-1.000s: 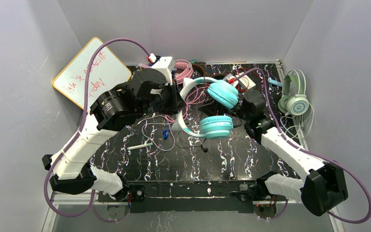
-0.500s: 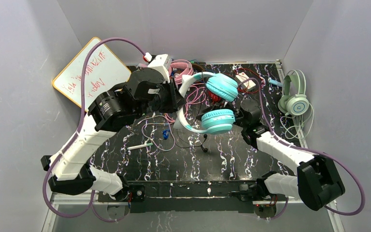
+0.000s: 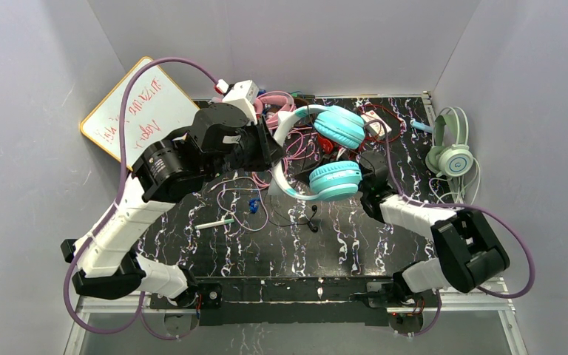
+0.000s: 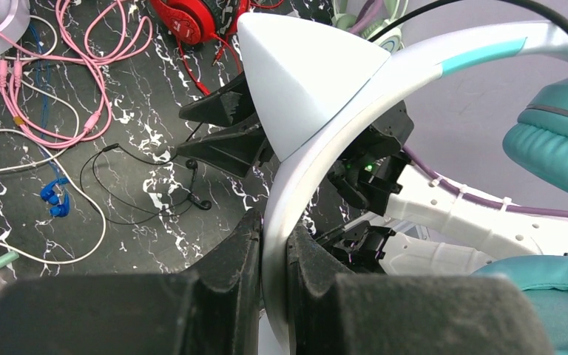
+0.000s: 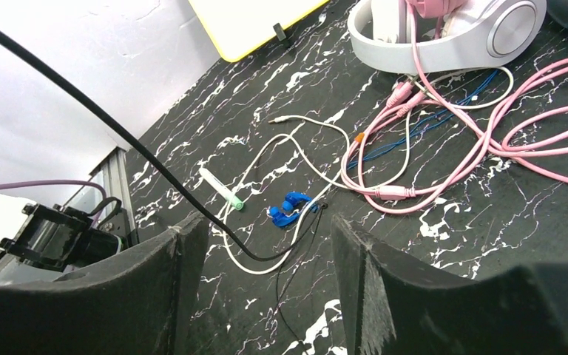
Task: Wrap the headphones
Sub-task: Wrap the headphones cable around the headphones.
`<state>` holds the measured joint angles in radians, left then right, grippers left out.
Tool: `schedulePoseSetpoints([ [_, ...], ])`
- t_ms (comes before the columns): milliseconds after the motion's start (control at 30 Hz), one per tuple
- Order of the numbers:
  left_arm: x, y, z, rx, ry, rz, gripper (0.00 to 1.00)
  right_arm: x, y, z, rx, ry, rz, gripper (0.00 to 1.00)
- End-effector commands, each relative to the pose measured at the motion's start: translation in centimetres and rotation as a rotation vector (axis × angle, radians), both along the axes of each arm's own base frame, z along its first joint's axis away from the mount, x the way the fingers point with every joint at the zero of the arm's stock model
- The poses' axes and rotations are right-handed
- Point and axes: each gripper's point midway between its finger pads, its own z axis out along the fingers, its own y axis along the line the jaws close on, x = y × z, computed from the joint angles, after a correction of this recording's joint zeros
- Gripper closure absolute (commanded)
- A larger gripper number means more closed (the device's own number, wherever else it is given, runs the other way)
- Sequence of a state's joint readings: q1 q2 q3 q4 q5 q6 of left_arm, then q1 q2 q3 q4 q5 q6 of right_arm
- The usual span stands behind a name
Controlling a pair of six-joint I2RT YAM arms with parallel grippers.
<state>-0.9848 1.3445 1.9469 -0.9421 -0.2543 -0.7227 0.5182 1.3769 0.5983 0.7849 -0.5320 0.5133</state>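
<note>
The teal headphones [image 3: 334, 180] hang clear of the table [image 3: 355, 237], over its middle, and their two cups sit one behind the other in the top view. Their white headband [image 4: 318, 148] bows out toward the left arm. The left gripper [image 4: 274, 237] is closed tight on that band, just below the pointed ear moulded on it, so the cups face the right arm. A thin black cord [image 5: 118, 133] runs slack from high on the left of the right wrist view, slanting down to a low bend in the gap in front of the right gripper [image 5: 266, 251], then curls up again. How far in front of the fingers it hangs cannot be told from that view. The right gripper's fingers are spread apart with nothing between them, and it sits well below the nearer cup. That makes it the free arm and the closer one to the cord. The cord's long axis lies slantwise across its open jaws rather than along them. Catching the cord probably calls for a short reach forward and down before closing. Below on the table lie a loose pink cord [image 5: 488, 140], blue earbuds [image 5: 288, 207] and pink-and-white headphones [image 5: 444, 29]. All are well apart from the gripper.
</note>
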Motion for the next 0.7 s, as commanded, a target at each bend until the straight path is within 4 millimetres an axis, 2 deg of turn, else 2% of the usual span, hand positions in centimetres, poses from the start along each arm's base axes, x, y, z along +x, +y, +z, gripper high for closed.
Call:
schedulePoseSetpoints([
  [0, -0.1, 0.1, 3.9, -0.132, -0.05, 0.025, 1.0, 0.3, 1.5, 3.0, 0.08, -0.094, 0.033, 0.31],
  [167, 0.2, 0.3, 3.6, -0.114, -0.043, 0.04, 1.0, 0.2, 2.7, 2.6, 0.093, -0.086, 0.061, 0.37],
  [233, 0.2, 0.5, 3.3, -0.101, -0.038, 0.049, 1.0, 0.3, 2.9, 2.8, 0.096, -0.086, 0.062, 0.44],
  [333, 0.2, 0.8, 2.9, -0.085, -0.035, 0.058, 1.0, 1.0, 2.6, 3.1, 0.096, -0.086, 0.015, 0.64],
  [433, 0.2, 1.0, 2.7, -0.071, -0.037, 0.063, 1.0, 1.7, 2.0, 3.0, 0.088, -0.059, -0.049, 0.96],
  [567, 0.6, 1.9, 3.1, -0.069, -0.061, 0.099, 1.0, 0.5, 2.3, 1.9, 0.075, -0.007, 0.003, 0.99],
  [667, 1.4, 2.8, 3.0, -0.045, -0.08, 0.164, 1.0, -1.4, 2.5, 1.2, 0.11, 0.052, 0.079, 0.99],
])
